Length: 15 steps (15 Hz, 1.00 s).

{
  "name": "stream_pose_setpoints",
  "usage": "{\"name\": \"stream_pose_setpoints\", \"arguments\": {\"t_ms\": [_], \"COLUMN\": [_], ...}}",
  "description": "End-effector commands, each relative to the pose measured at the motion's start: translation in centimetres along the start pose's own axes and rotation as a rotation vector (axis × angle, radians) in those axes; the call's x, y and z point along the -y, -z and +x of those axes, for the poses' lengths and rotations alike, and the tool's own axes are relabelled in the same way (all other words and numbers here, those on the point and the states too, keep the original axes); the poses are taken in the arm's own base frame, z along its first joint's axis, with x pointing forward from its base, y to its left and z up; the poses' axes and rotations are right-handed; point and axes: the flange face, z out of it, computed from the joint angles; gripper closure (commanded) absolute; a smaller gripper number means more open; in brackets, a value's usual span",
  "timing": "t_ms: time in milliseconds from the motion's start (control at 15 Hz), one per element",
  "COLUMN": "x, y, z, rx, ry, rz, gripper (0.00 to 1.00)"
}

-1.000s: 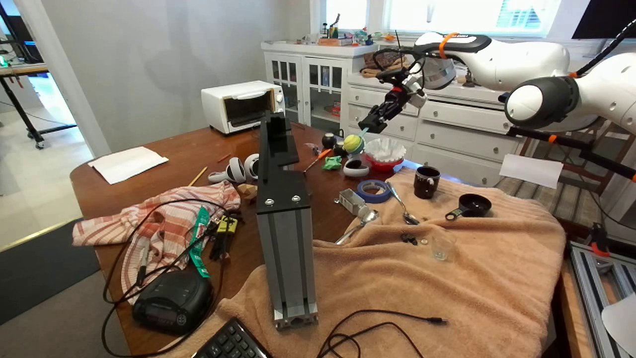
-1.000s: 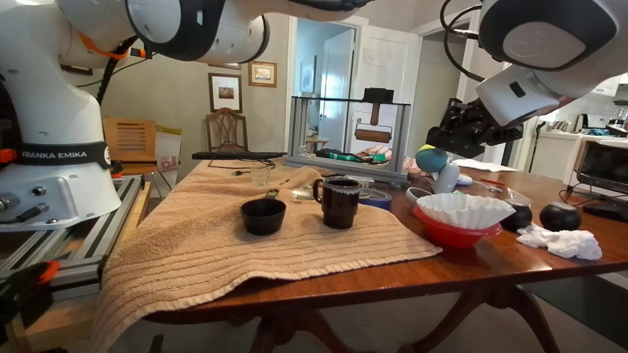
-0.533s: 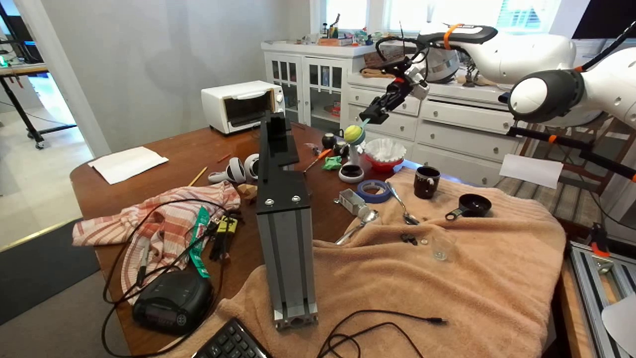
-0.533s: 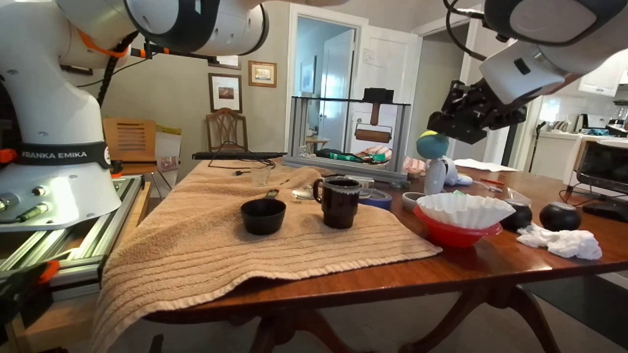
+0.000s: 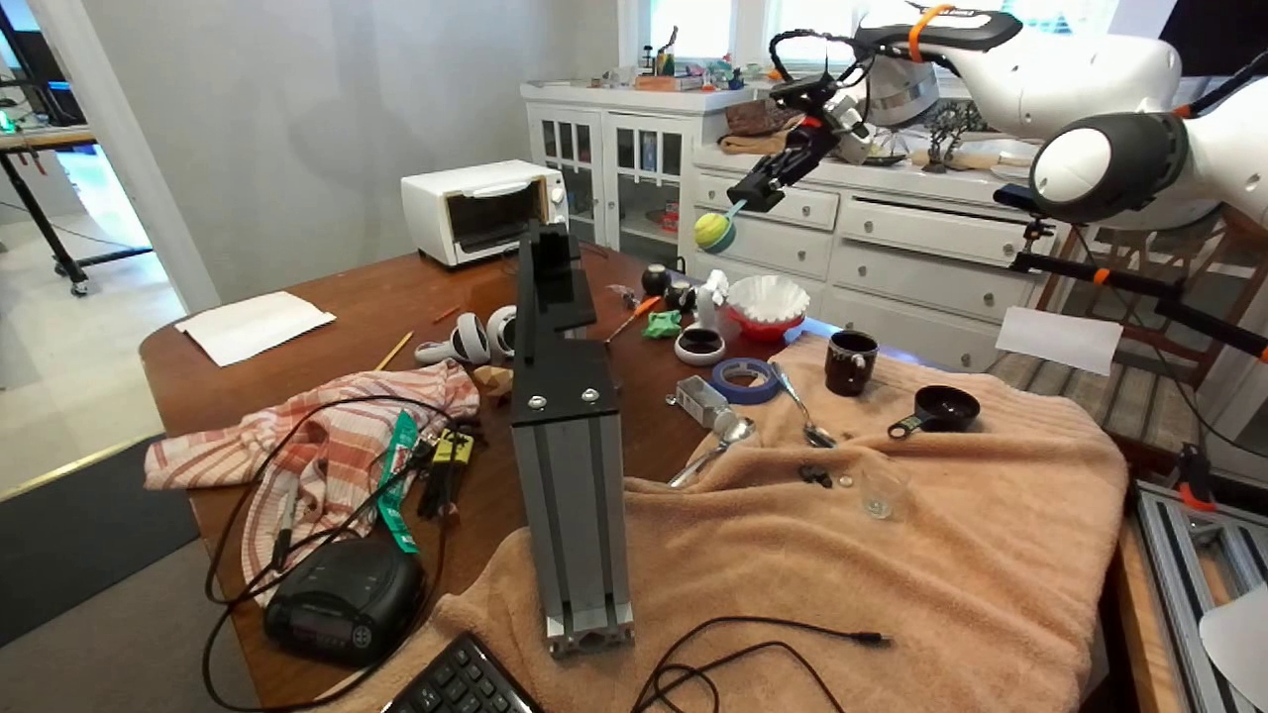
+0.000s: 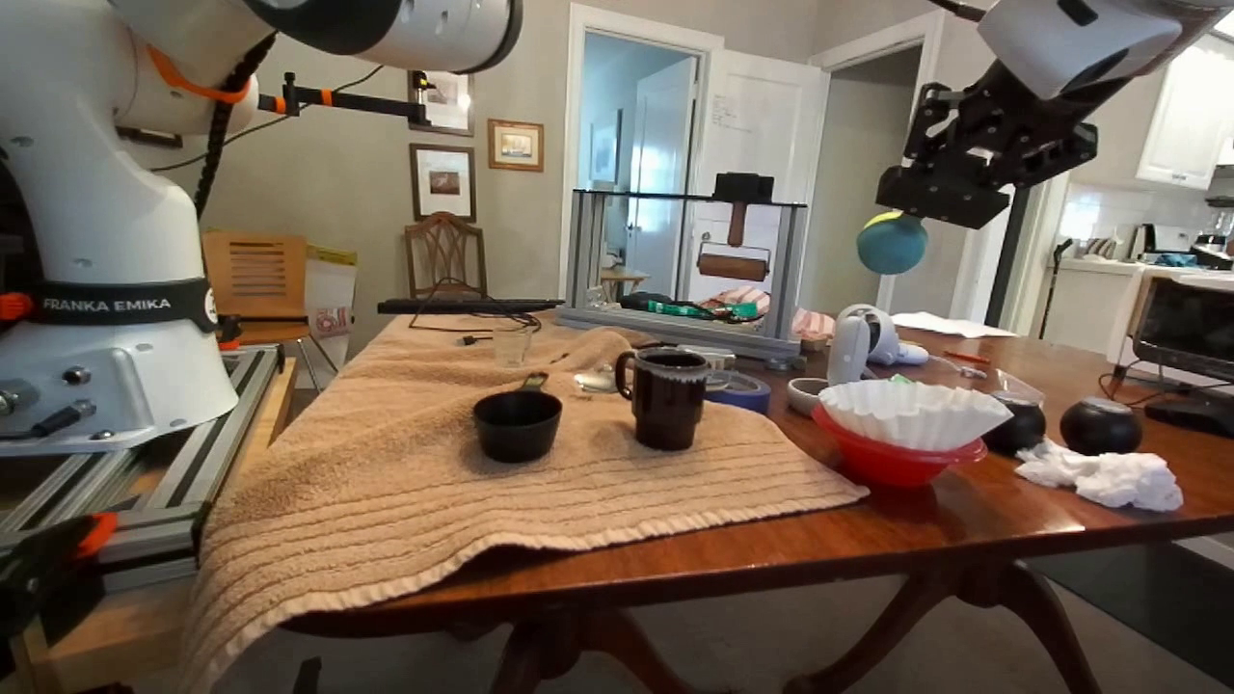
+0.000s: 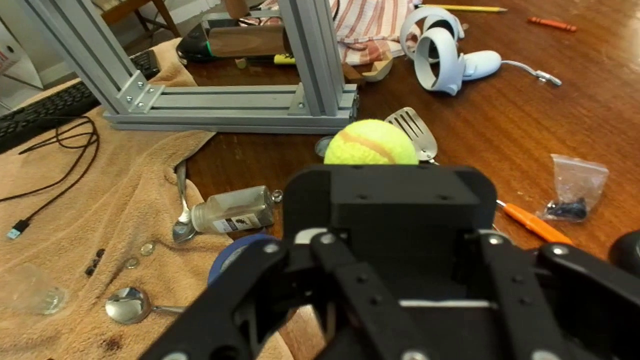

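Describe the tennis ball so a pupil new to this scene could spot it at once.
Follow the white robot arm to the black gripper above the wooden table. The gripper holds a teal scoop, with the tennis ball cupped at its end. Being round and bright yellow sets it apart from the white paper filter and red bowl below.

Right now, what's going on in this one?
The black gripper of a white robot arm is shut on the thin teal handle of a round-bowled teal scoop. A fuzzy yellow-green tennis ball sits in the scoop. Both hang in the air over a polished brown wooden table; in both exterior views a gap shows between them and the upright white ring-based controller below.
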Motion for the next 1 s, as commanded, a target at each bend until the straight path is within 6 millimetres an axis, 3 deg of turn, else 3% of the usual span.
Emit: {"name": "stream_pose_setpoints", "arguments": {"t_ms": [0,600,933], "x": [0.7,2.2,1.8], "y": [1.5,2.9,2.3], "z": [1.6,6.3,7.8], "rx": [-0.001,-0.094,-0.155], "ry": [-0.075,-0.178,-0.163], "rz": [0.066,0.184,0.126], "gripper": [0.78,0.78,0.78]}}
